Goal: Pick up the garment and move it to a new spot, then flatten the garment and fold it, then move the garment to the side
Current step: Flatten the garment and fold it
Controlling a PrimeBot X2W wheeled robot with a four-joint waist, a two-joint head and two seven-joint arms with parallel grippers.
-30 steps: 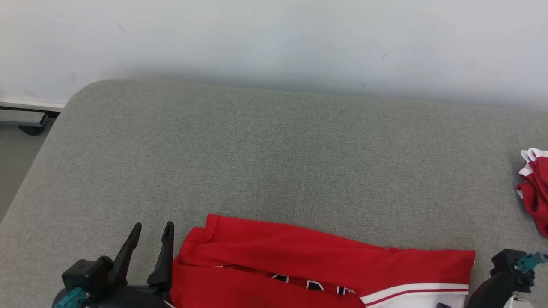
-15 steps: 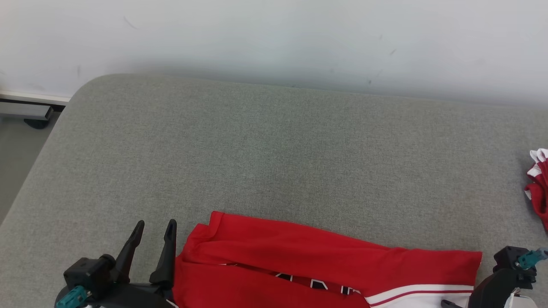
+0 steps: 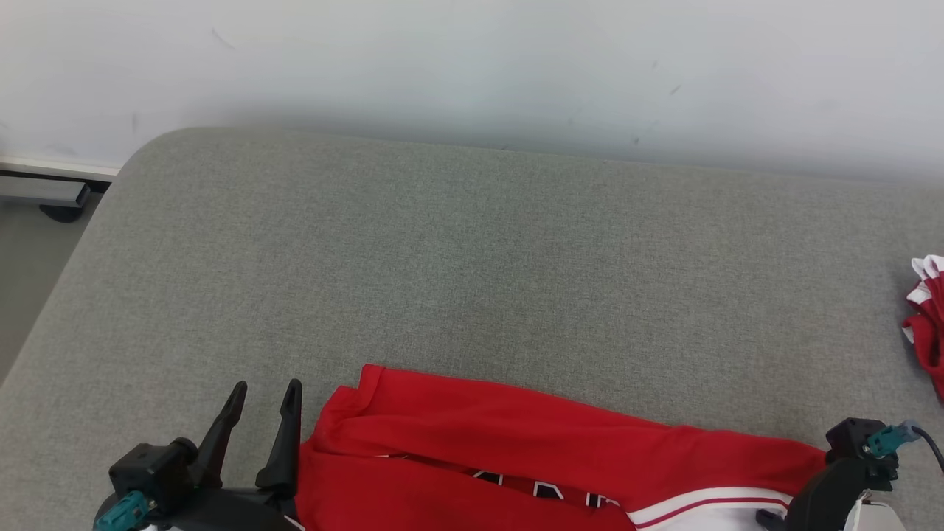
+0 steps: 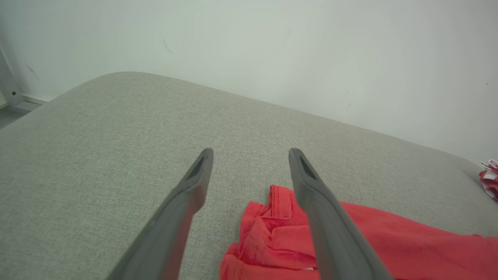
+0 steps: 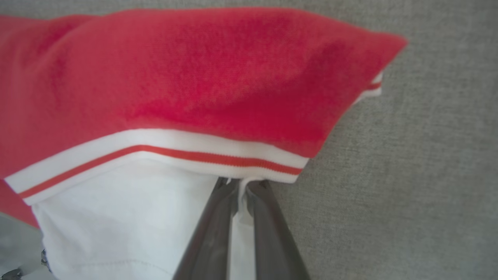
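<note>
The garment (image 3: 516,450) is red with a white, red-striped trim and lies folded over along the near edge of the grey padded surface (image 3: 472,258). My left gripper (image 3: 264,391) stands open just left of the garment's left end, touching nothing. In the left wrist view the garment's hemmed corner (image 4: 280,198) lies low between the open fingers of the left gripper (image 4: 251,153). My right gripper (image 5: 242,182) is shut on the garment's white edge (image 5: 237,210) just under the striped trim. In the head view my right wrist (image 3: 848,472) sits at the garment's right end.
A second red and white cloth (image 3: 925,324) lies bunched at the surface's far right edge. A pale wall (image 3: 472,66) runs behind the surface. The surface's rounded left corner drops to the floor (image 3: 29,251), where a grey rail (image 3: 44,193) lies.
The right gripper has shut on the garment's white edge, and its wrist has shifted slightly left, bunching the garment's right end. The left gripper stayed open in place. The camera shifted a little early on.
</note>
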